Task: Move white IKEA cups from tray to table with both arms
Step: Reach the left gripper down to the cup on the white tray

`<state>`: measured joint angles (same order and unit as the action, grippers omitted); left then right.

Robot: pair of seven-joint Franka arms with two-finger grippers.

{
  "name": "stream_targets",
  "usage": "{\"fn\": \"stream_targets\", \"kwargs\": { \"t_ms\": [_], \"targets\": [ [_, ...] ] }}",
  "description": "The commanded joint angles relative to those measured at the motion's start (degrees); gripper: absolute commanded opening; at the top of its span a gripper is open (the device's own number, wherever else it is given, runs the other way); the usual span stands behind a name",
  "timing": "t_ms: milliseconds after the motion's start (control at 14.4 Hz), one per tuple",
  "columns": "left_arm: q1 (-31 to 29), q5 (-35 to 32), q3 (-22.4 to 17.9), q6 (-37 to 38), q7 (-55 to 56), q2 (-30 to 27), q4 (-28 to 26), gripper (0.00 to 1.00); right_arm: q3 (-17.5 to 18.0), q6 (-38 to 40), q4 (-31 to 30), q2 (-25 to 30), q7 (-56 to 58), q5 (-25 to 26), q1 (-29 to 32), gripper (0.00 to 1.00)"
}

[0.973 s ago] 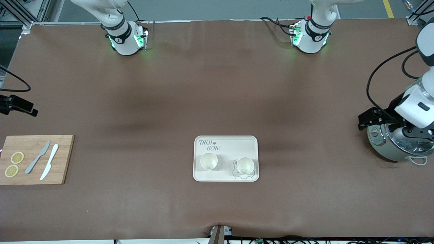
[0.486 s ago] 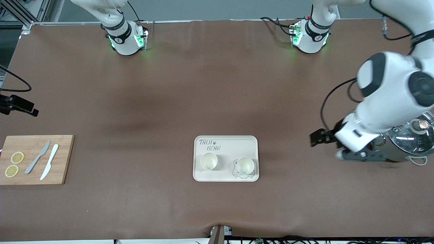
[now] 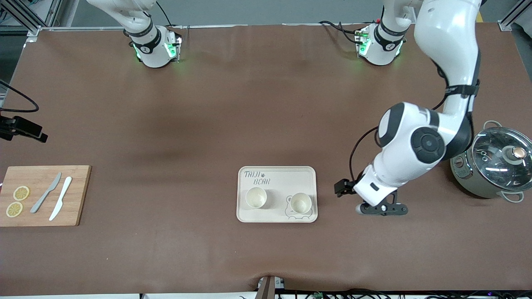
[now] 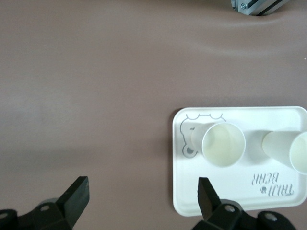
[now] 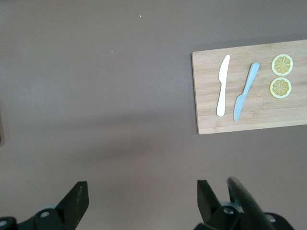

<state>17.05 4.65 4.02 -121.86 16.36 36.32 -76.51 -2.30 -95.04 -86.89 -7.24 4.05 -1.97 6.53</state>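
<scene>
Two white IKEA cups stand upright in a cream bear-printed tray (image 3: 291, 178): one (image 3: 256, 197) toward the right arm's end, one (image 3: 301, 203) on the bear drawing. My left gripper (image 3: 382, 209) is over the table just beside the tray, toward the left arm's end. In the left wrist view it (image 4: 142, 199) is open and empty, and the cup on the bear (image 4: 223, 143), the second cup (image 4: 288, 151) and the tray (image 4: 240, 196) show. My right gripper (image 5: 141, 201) is open and empty over bare table; it shows at the left edge of the front view.
A grey-green pot with a glass lid (image 3: 494, 166) stands at the left arm's end. A wooden cutting board (image 3: 41, 195) with two knives and two lemon slices lies at the right arm's end; it also shows in the right wrist view (image 5: 249, 91).
My left arm has swung from over the pot toward the tray, and its gripper now hangs beside the tray. The cups and the tray have not moved.
</scene>
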Motion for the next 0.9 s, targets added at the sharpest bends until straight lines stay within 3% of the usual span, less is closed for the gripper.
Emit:
{"fn": "stream_targets", "kwargs": {
  "t_ms": [0,278,417,556,834],
  "targets": [
    [1.76,-0.16,-0.77,-3.45,0.78,4.45,3.47,1.00,0.72,-0.14,-0.03,0.47,0.61,0.13,0.23,1.00],
    [4.30,-0.16,-0.94,-8.83,1.65,9.02,4.26,1.00,1.42,-1.28,0.06,0.39,0.26,-0.14,-2.14,1.00],
    [7.80,-0.16,-4.78,-9.10,4.02,13.31,8.29,1.00,1.42,-3.21,0.06,-0.05,-1.32,-0.14,-5.37,1.00],
    [14.12,-0.08,-11.81,-9.18,6.40,17.01,11.37,1.00,1.42,-6.98,0.15,-2.07,-8.40,-0.75,-8.45,1.00],
    [15.03,0.19,-12.72,-10.24,6.67,18.08,11.82,1.00,1.42,-13.40,0.15,-6.98,-27.38,-0.84,-20.22,1.00]
  ]
}}
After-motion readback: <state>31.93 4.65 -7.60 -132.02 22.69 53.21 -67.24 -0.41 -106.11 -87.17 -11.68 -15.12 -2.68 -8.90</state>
